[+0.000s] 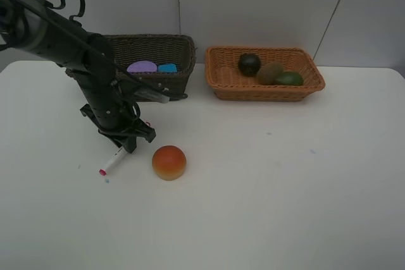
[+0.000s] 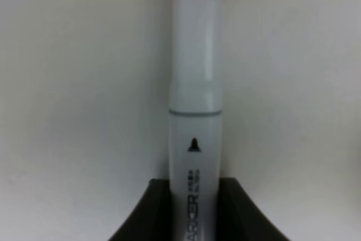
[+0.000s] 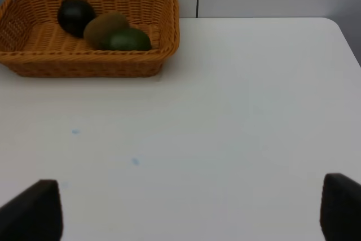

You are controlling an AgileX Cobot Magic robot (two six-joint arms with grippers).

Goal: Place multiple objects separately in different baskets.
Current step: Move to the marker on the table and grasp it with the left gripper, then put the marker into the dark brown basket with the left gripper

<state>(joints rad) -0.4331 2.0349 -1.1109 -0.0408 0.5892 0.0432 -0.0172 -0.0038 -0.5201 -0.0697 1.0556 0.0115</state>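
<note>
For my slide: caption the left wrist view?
Left gripper shut on the white marker, red end cap pointing away.

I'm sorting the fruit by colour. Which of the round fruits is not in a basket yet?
The orange-red fruit, alone on the white table. The dark mangosteen, brown kiwi and green lime already lie in the light orange basket.

In the high view we see the left arm (image 1: pixel 69 49) cover the dark basket's (image 1: pixel 180 52) left part and the white marker's (image 1: pixel 112 161) middle. The left wrist view is blurred; the marker's (image 2: pixel 196 111) lower end is cut by the edge. In the right wrist view, only two dark fingertips (image 3: pixel 31 213) show at the corners.
</note>
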